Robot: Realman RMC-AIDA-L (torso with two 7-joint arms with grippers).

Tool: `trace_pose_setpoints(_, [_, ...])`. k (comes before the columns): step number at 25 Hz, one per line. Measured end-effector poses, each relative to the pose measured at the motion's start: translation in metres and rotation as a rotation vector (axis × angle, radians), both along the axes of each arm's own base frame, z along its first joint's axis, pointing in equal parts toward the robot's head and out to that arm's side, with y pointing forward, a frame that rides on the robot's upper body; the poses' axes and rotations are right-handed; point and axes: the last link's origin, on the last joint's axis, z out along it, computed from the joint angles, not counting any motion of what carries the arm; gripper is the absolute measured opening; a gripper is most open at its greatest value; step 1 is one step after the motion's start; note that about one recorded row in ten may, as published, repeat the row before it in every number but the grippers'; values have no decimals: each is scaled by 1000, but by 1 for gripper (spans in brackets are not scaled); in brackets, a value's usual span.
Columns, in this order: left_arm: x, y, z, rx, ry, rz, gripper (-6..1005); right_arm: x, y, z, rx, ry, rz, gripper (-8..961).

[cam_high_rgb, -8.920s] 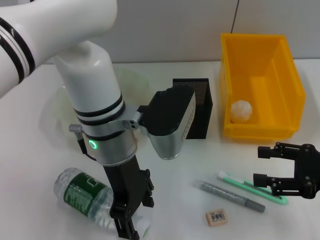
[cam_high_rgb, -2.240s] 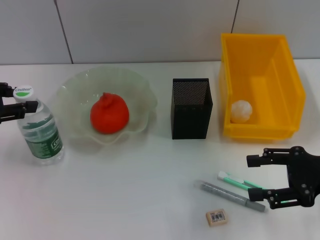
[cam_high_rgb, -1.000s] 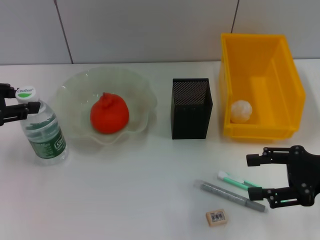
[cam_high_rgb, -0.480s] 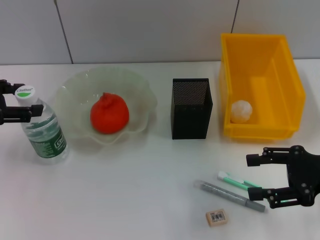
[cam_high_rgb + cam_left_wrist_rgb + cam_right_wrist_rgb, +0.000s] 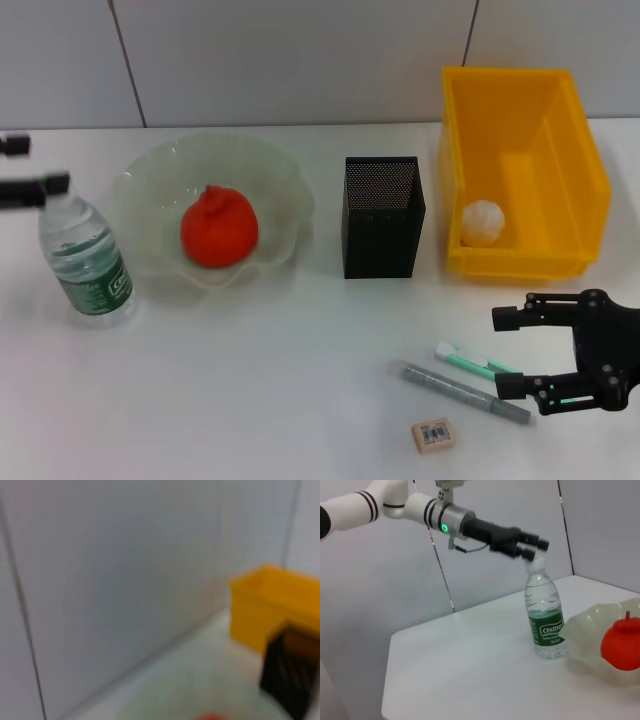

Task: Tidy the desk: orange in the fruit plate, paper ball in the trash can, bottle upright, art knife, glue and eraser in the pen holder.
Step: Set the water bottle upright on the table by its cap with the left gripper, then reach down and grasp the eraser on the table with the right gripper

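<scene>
The water bottle (image 5: 85, 265) stands upright at the table's left, also in the right wrist view (image 5: 545, 617). My left gripper (image 5: 25, 165) is open just above its cap, apart from it; the right wrist view shows it too (image 5: 535, 550). The orange (image 5: 218, 228) lies in the glass fruit plate (image 5: 270, 165). The paper ball (image 5: 483, 222) lies in the yellow bin (image 5: 520, 100). The green art knife (image 5: 470, 362), grey glue pen (image 5: 460, 392) and eraser (image 5: 432, 434) lie at the front right. My right gripper (image 5: 508, 352) is open at their right ends.
The black mesh pen holder (image 5: 383, 215) stands between plate and bin. The left wrist view is blurred and shows the wall, the yellow bin (image 5: 270, 605) and the pen holder (image 5: 292, 670).
My left gripper has opened, let go of the bottle's neck and risen above the cap. The bottle stays standing. The right arm has not moved.
</scene>
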Motion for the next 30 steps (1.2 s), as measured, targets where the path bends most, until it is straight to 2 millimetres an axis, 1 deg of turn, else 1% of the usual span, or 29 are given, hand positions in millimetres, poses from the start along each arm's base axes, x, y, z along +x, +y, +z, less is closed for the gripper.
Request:
trace_pose_setpoints(1, [0, 0, 0, 0, 0, 0, 798, 0, 0, 0, 1, 1, 0, 784])
trace_pose_setpoints(2, [5, 2, 19, 105, -117, -17, 797, 0, 0, 0, 2, 1, 0, 783])
trace_pose_setpoints(3, [5, 2, 19, 105, -117, -17, 797, 0, 1, 0, 3, 2, 0, 783])
trace_pose_setpoints(4, [15, -2, 28, 133, -242, -67, 797, 0, 1, 1, 4, 2, 0, 783])
trace_pose_setpoints(6, [15, -2, 28, 133, -242, -67, 797, -1, 1, 1, 4, 3, 1, 783])
trace_pose_setpoints(7, [34, -16, 33, 93, -442, -177, 797, -1, 2, 1, 5, 3, 2, 783])
trace_pose_setpoints(8, [39, -22, 31, 57, -495, -212, 797, -2, 2, 1, 6, 3, 3, 783])
trace_pose_setpoints(9, [42, -25, 29, 35, -524, -231, 797, -2, 3, 1, 6, 3, 4, 783])
trace_pose_setpoints(12, [42, -25, 29, 35, -524, -231, 796, -4, 5, 2, 8, 2, 12, 783])
trace_pose_setpoints(13, [56, -39, 6, -94, -623, -299, 796, -5, 6, 2, 9, 2, 13, 783])
trace_pose_setpoints(14, [56, -39, 6, -94, -623, -299, 796, -5, 6, 2, 9, 2, 13, 783])
trace_pose_setpoints(15, [61, -42, -11, -153, -623, -312, 796, -5, 7, 3, 9, 1, 13, 783])
trace_pose_setpoints(16, [66, -46, -35, -224, -613, -338, 796, -5, 7, 3, 10, 0, 12, 783])
trace_pose_setpoints(17, [69, -50, -51, -262, -604, -368, 796, -6, 9, 4, 10, -2, 12, 783])
trace_pose_setpoints(19, [70, -55, -67, -290, -593, -405, 795, -6, 9, 5, 10, -3, 12, 784])
trace_pose_setpoints(20, [70, -55, -67, -290, -593, -405, 795, -6, 9, 5, 11, -3, 12, 784])
trace_pose_setpoints(21, [68, -60, -89, -308, -568, -430, 795, -6, 9, 6, 11, -4, 11, 784])
trace_pose_setpoints(22, [66, -61, -92, -308, -558, -427, 795, -6, 10, 6, 12, -6, 8, 784])
trace_pose_setpoints(23, [62, -62, -101, -313, -542, -419, 795, -5, 10, 7, 12, -7, 4, 784])
trace_pose_setpoints(24, [62, -62, -101, -313, -542, -419, 795, -5, 9, 8, 14, -10, 0, 783])
trace_pose_setpoints(25, [57, -63, -110, -320, -529, -406, 795, -4, 9, 9, 15, -12, -4, 783])
trace_pose_setpoints(26, [50, -65, -126, -330, -515, -390, 794, -4, 9, 9, 16, -14, -6, 783])
trace_pose_setpoints(27, [47, -65, -132, -328, -507, -390, 794, -3, 8, 10, 17, -15, -8, 783])
trace_pose_setpoints(28, [47, -65, -132, -328, -507, -390, 794, -3, 8, 10, 17, -15, -8, 783])
trace_pose_setpoints(29, [41, -67, -141, -323, -489, -387, 794, -3, 8, 10, 17, -16, -9, 783])
trace_pose_setpoints(30, [41, -67, -141, -323, -489, -387, 794, -3, 8, 10, 16, -16, -9, 783])
